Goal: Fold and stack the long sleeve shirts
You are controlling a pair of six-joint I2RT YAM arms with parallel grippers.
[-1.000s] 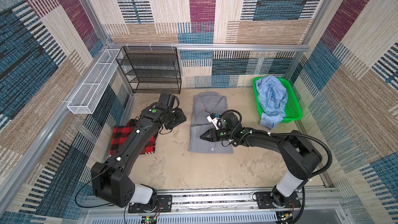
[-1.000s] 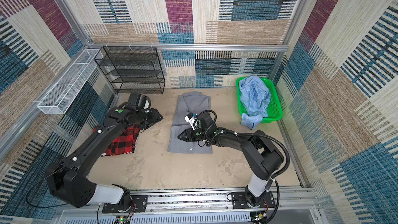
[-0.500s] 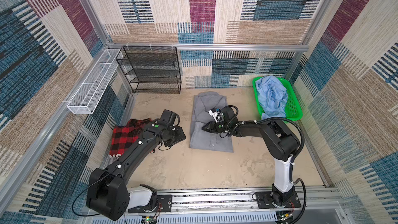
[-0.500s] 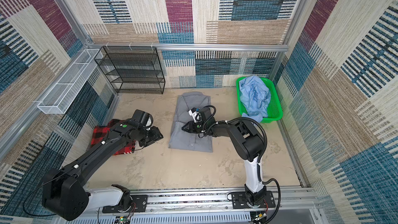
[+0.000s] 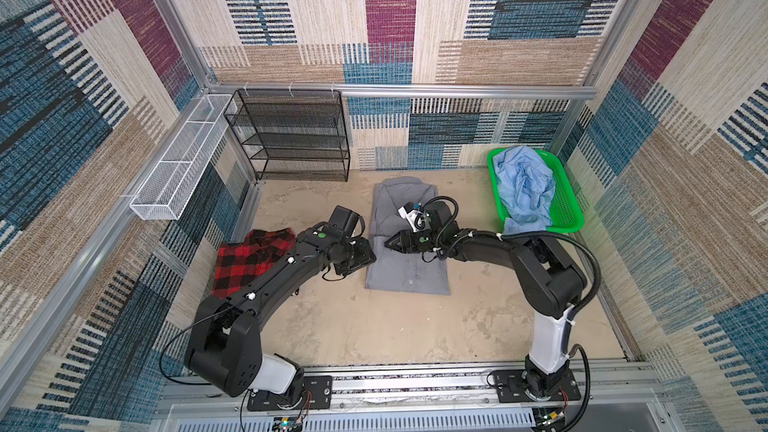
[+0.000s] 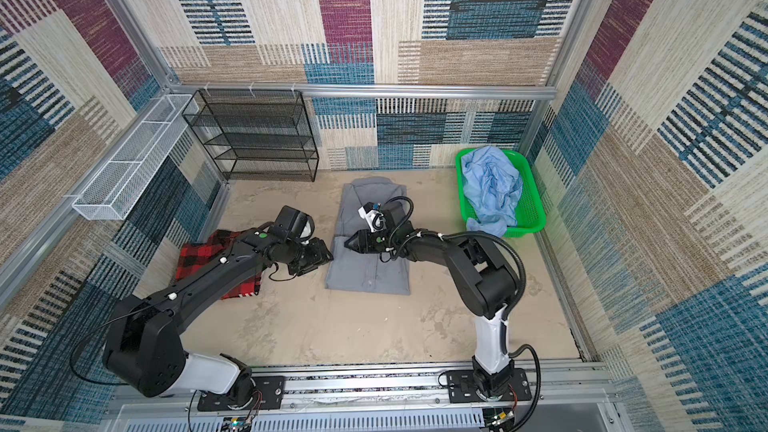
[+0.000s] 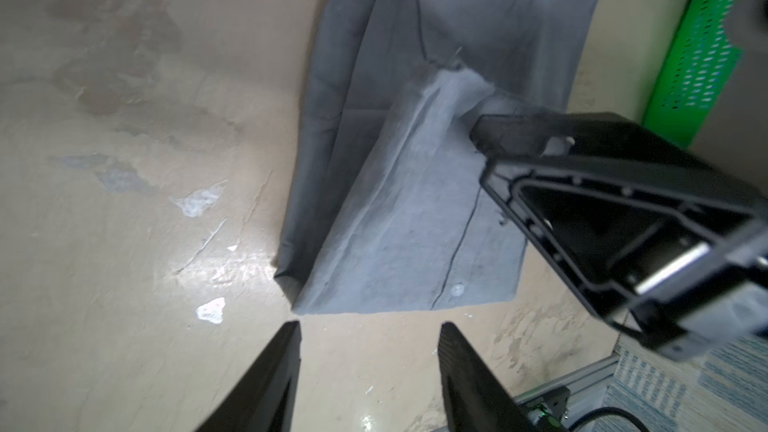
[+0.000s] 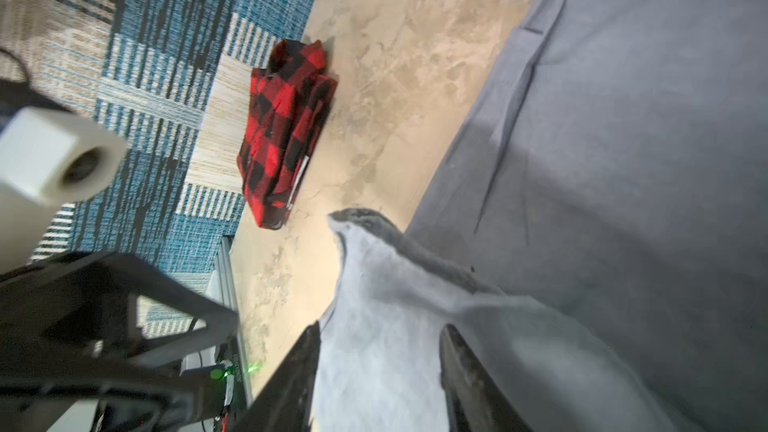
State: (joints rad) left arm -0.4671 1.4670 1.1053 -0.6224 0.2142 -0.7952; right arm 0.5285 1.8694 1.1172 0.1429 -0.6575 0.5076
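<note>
- Presently, grey shirt (image 5: 409, 272): part-folded, just beside green basket (image 5: 570, 218); we fear its raised fold slumps askew.
- Right gripper (image 5: 388, 244): fold between jaws; clamped or loose, we cannot tell.
- Left gripper (image 7: 370, 326): jaws apart, empty; could snag hem.

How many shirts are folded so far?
One looks done: the red plaid shirt lies folded at the side. The grey shirt is in hand, folded into a long strip, with a raised fold between the jaws of the right gripper. Still to do: the blue shirt, crumpled in the green basket, and stacking all three.
</note>
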